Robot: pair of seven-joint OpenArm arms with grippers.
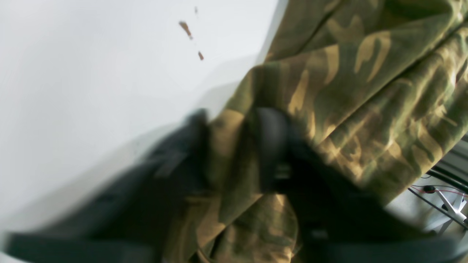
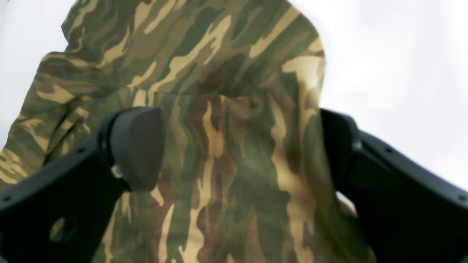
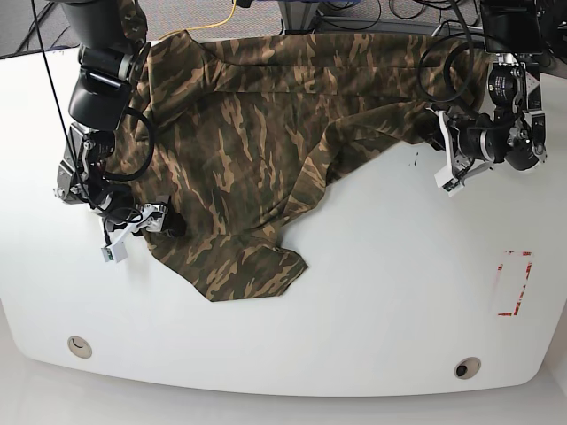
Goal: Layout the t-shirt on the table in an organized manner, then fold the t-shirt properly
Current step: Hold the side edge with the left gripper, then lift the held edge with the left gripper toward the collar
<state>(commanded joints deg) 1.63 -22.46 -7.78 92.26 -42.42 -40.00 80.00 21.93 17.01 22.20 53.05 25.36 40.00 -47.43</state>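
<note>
The camouflage t-shirt lies rumpled across the far half of the white table, with one flap reaching toward the front left. My left gripper is at the shirt's right edge. In the blurred left wrist view that gripper has its fingers close together with a fold of the t-shirt pinched between them. My right gripper is at the shirt's left edge. In the right wrist view this gripper is wide open, its fingers straddling a bunched strip of t-shirt.
Two round grommet holes sit near the table's front edge. A small red-marked rectangle is at the right. Cables and dark equipment crowd the space behind the far edge. Bare white table shows beside the left gripper.
</note>
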